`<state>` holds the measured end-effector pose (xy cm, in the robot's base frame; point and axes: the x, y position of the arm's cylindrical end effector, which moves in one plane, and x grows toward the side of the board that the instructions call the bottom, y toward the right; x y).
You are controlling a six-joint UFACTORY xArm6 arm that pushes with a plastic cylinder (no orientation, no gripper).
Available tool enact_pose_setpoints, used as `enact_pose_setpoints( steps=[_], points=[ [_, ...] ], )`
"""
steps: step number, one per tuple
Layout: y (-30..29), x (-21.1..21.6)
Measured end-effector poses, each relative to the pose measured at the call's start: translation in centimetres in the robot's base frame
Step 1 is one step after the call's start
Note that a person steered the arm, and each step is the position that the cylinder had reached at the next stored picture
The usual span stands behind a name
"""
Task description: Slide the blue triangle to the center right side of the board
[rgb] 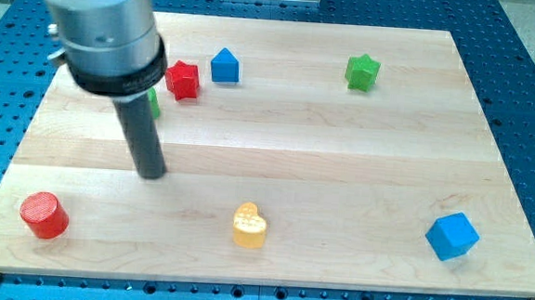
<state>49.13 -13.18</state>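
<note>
A blue triangle-topped block (224,65) sits near the top of the wooden board (340,173), left of centre. A red star-like block (183,79) lies just to its left. My tip (152,173) rests on the board at the left, well below and left of the blue triangle block, touching no block. A green block (155,104) is mostly hidden behind the rod.
A green star-like block (362,72) sits at the top right. A blue cube (452,236) lies at the bottom right. A yellow heart block (250,225) is at the bottom centre. A red cylinder (44,215) is at the bottom left.
</note>
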Motion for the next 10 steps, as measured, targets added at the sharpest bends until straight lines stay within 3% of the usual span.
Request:
enact_pose_setpoints(
  steps=[2,3,5,6,7,8,9,10],
  points=[
    [0.0,-0.2],
    [2.0,-2.6],
    [21.3,-13.8],
    [21.5,-23.4],
    [13.7,-26.8],
    [3.3,-26.1],
    [0.3,-22.0],
    [3.4,-16.6]
  ],
)
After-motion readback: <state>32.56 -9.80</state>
